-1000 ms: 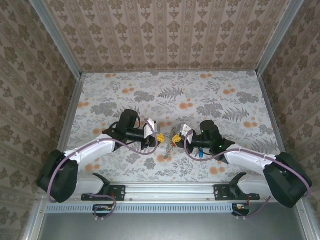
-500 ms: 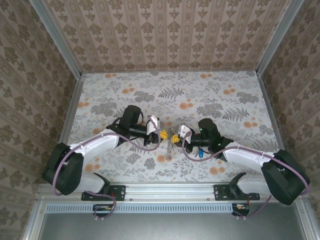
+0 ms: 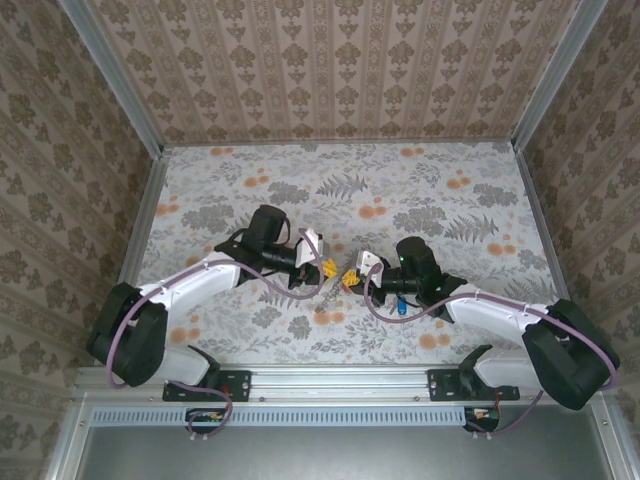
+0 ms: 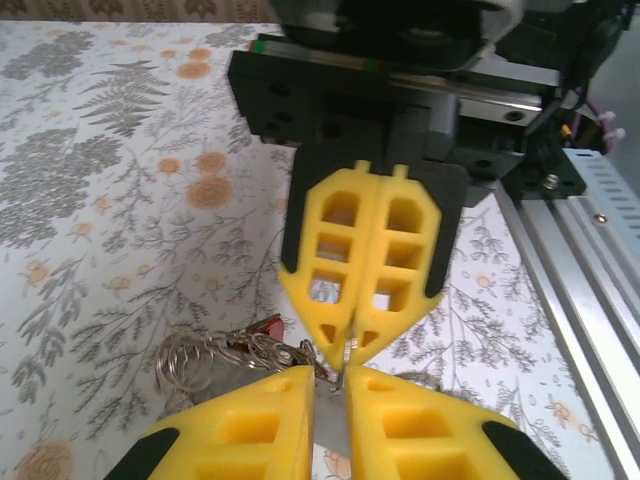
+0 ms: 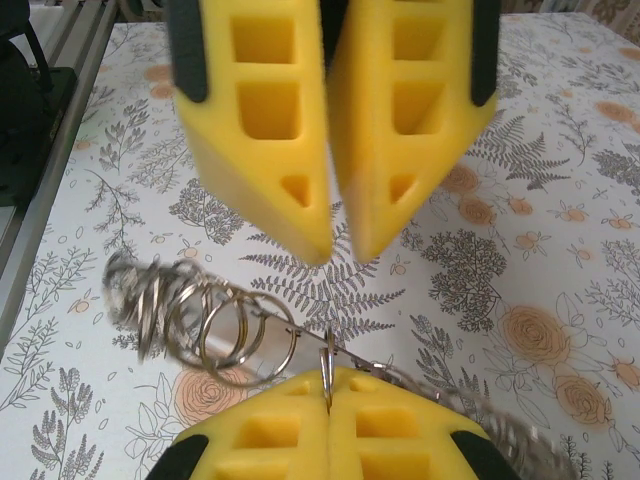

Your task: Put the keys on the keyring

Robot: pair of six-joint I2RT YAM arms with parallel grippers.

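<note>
The keyring (image 5: pixel 245 335) is a run of silver wire loops linked one through the next (more a short coil than a single hoop). It stretches from front-left to back-right over the middle of the worktop (image 3: pixel 430 180), nearer the near edge than the far one. One thin loop is nipped between the fingertips of the right gripper (image 5: pixel 328 380). Of the keys (image 4: pixel 268 325), one dark red head shows, tucked against the loops.

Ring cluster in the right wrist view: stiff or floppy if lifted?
Probably floppy: the ring cluster looks like separate linked wire loops, trailing sideways from the right fingers. Likely light: thin wire. It may swing or slip, since one thin edge looks pinched.
</note>
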